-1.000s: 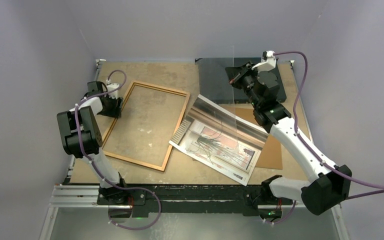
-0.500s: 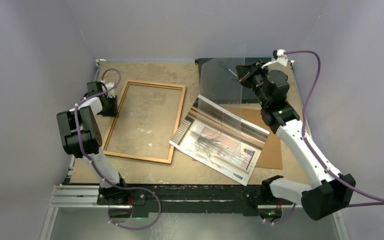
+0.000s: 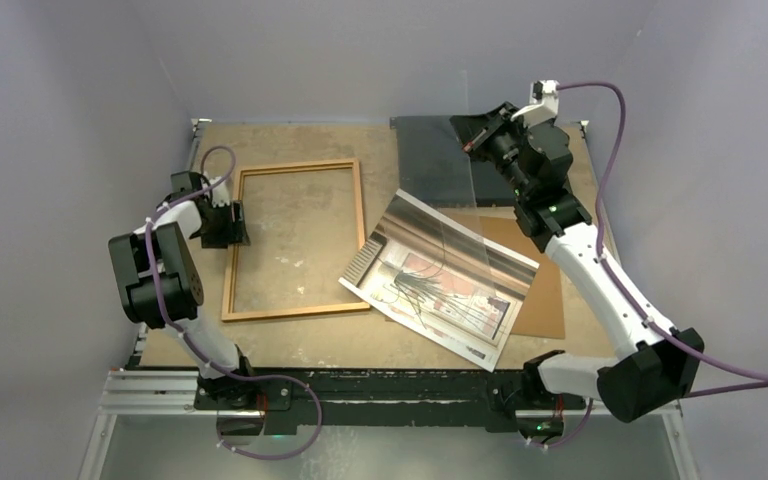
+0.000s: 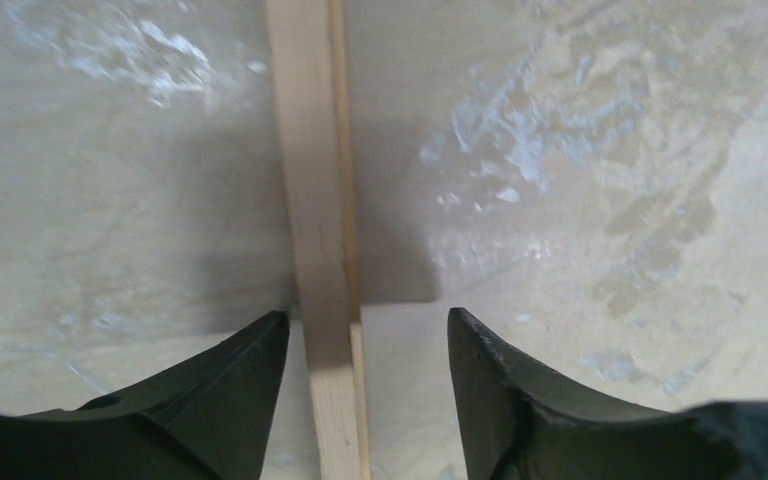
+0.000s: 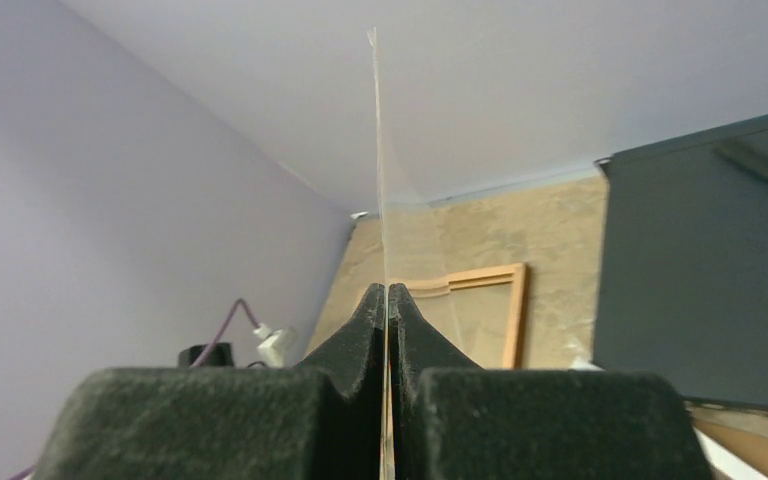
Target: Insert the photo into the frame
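The frame (image 3: 296,241), a thin orange-brown wooden rectangle, lies flat at the left of the table. My left gripper (image 3: 232,222) is at its left rail. In the left wrist view that rail (image 4: 317,230) runs between the open jaws of the left gripper (image 4: 365,318), close to the left finger and apart from the right one. The photo (image 3: 440,280) lies picture side up at the centre, askew, to the right of the frame. My right gripper (image 3: 475,137) is raised at the back right. The right gripper (image 5: 387,295) is shut on a clear pane (image 5: 381,150), seen edge-on.
A brown hardboard sheet (image 3: 547,292) lies under the photo's right side. A black flat box (image 3: 430,155) sits at the back, below the raised pane. Grey walls close in the table on three sides. Both arm bases stand on the near rail (image 3: 380,385).
The frame has swung round from a tilted lie to nearly square with the table, and the left gripper has moved nearer with it. The right arm has shifted the pane at the back.
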Motion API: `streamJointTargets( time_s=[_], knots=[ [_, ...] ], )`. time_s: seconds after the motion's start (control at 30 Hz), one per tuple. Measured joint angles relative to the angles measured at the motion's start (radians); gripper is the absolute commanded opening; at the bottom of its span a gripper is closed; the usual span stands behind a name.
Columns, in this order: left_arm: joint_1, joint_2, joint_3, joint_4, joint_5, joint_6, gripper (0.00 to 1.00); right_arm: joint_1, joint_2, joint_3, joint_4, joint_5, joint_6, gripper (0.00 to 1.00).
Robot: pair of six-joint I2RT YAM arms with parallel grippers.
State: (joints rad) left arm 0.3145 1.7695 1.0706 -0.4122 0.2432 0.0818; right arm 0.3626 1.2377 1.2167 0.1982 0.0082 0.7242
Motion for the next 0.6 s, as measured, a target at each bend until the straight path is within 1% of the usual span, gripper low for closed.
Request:
streamJointTargets(
  time_s=[0.07,0.13,0.27,0.43,0.53,0.6],
  knots=[
    [0.0,-0.01,0.008,-0.054,0.016,0.01,0.72,0.02,0.015,0.013,0.011,-0.02,0.024,0.0],
    [0.0,-0.014,0.04,-0.119,0.027,0.017,0.74,0.047,0.028,0.031,0.02,-0.033,0.042,0.0],
    [0.02,-0.016,0.171,-0.204,0.047,0.028,0.75,0.151,0.063,0.091,0.045,-0.025,0.071,0.0],
    [0.116,-0.026,0.346,-0.239,0.09,0.043,0.75,0.303,0.137,0.135,0.156,-0.02,0.131,0.0],
    [0.166,-0.035,0.38,-0.253,0.092,0.067,0.75,0.361,0.213,0.135,0.25,-0.018,0.195,0.0],
    [0.185,-0.043,0.377,-0.264,0.086,0.085,0.75,0.378,0.269,0.129,0.316,-0.019,0.24,0.0]
  ],
)
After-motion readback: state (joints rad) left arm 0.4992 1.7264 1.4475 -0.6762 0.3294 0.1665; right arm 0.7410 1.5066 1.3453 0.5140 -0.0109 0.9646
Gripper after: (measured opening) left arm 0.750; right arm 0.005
